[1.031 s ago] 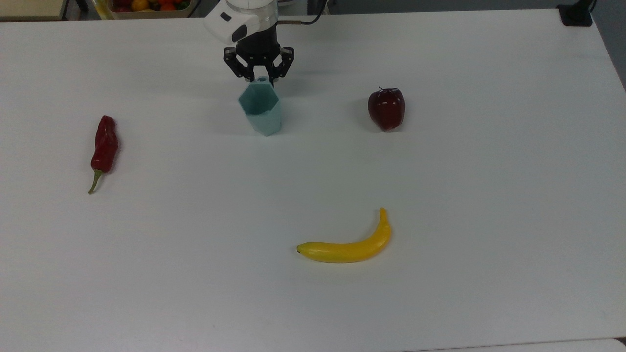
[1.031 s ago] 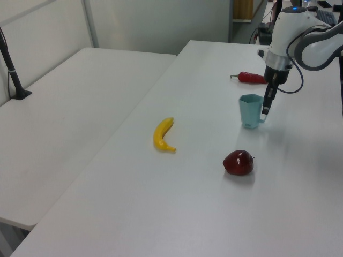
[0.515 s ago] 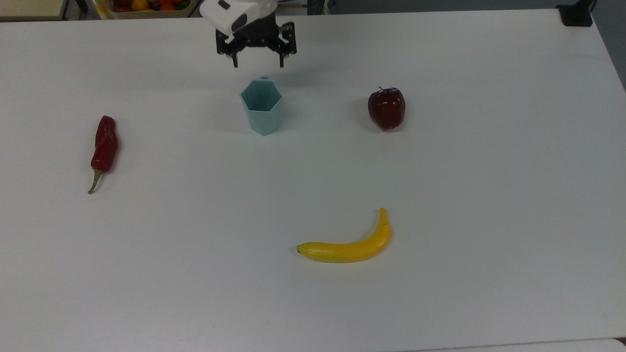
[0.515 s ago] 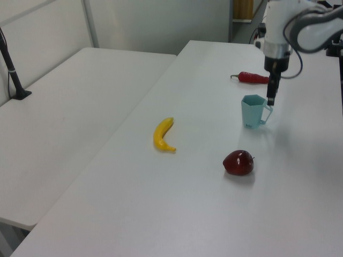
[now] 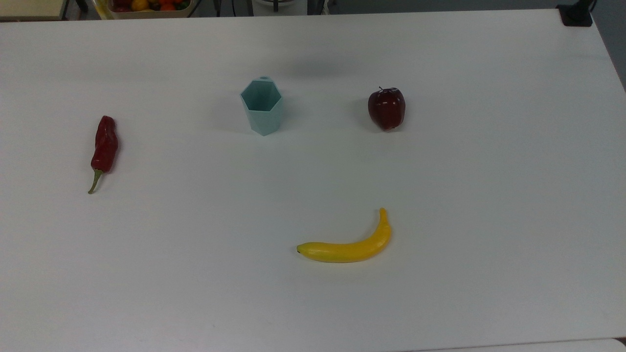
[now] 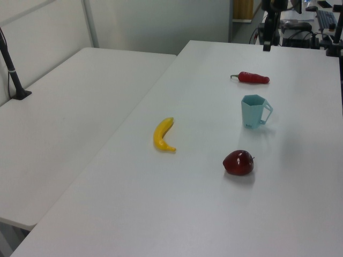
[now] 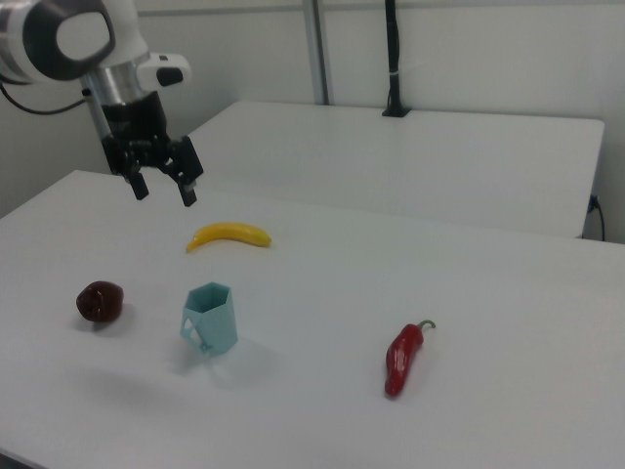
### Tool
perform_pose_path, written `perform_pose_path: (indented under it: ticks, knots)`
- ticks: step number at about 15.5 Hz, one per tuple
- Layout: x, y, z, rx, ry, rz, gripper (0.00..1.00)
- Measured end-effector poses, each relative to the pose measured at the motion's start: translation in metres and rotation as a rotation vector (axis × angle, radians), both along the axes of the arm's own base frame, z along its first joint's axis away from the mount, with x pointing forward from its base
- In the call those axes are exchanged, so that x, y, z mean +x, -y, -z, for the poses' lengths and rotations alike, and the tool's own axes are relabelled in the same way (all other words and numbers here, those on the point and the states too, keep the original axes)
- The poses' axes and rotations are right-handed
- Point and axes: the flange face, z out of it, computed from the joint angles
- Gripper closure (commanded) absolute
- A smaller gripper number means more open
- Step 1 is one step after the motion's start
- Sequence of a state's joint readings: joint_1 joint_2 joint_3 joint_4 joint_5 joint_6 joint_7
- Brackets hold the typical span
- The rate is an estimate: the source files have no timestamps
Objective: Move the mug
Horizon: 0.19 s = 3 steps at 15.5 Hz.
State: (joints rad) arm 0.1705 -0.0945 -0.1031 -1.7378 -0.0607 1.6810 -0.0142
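Right view, black two-finger gripper (image 7: 162,189): raised above table, fingers spread, holding nothing.
Pale teal faceted plastic mug (image 5: 262,106): upright on wide white table (image 5: 489,195), between dark red apple (image 5: 386,108) and red chili pepper (image 5: 104,149).
Room: second white table (image 6: 59,123) alongside.

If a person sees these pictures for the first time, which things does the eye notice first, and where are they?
The pale teal mug stands upright and alone on the white table, with the open gripper raised well above it. Around it lie a dark red apple at the top view's right, a red chili pepper at the top view's left, and a yellow banana nearer the camera.
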Motion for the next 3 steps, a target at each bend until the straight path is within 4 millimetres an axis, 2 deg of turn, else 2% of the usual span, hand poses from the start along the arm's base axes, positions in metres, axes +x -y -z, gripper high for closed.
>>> perform_pose_path:
  ticks: [1,3]
  knots:
    - [-0.0010,0.0002,-0.0082,0.000,0.001,0.001,0.00]
    - [-0.0015,0.0005,-0.0114,-0.001,-0.004,0.002,0.00]
